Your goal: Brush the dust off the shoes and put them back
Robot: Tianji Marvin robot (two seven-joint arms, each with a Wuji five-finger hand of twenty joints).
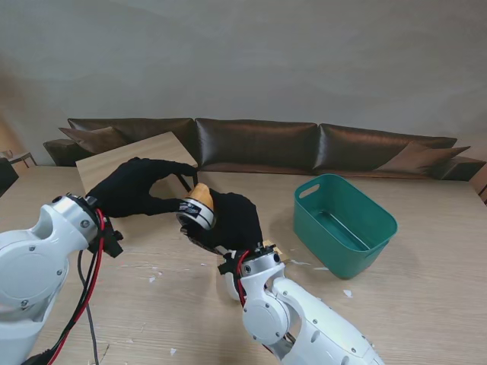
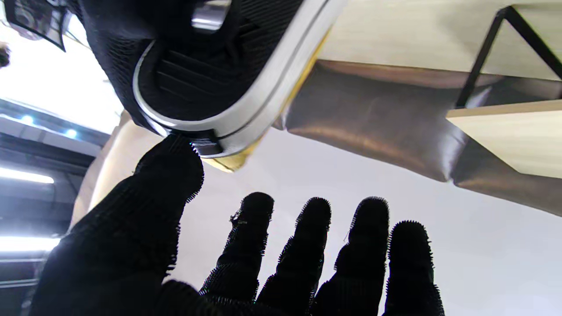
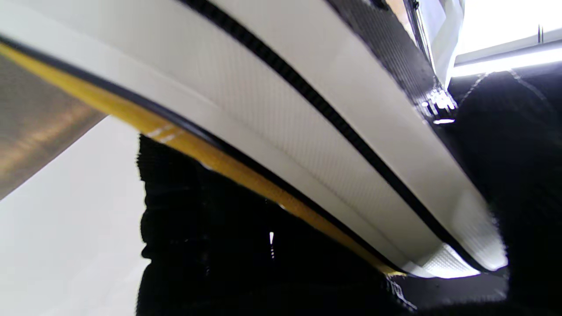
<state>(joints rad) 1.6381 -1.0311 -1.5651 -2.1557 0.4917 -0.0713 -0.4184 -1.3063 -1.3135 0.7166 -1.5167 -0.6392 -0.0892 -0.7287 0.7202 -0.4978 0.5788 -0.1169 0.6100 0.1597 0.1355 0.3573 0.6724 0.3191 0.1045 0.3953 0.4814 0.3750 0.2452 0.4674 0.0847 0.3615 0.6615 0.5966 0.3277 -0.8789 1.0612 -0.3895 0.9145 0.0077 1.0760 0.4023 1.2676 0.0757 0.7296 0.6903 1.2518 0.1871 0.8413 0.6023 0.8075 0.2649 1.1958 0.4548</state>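
Shoe (image 1: 199, 204) was gripped aloft by right hand (image 1: 232, 220); left hand (image 1: 137, 186) was spread, thumb touching sole, nothing held. Return to desk (image 1: 411, 304) was judged outstanding.

This looks like a lounge or office meeting corner used as a test space: a long dark brown leather sofa (image 1: 304, 148) runs along a plain grey wall (image 1: 251, 53), behind a wide light wood-grain table (image 1: 426, 296) with a green plastic bin (image 1: 344, 224).
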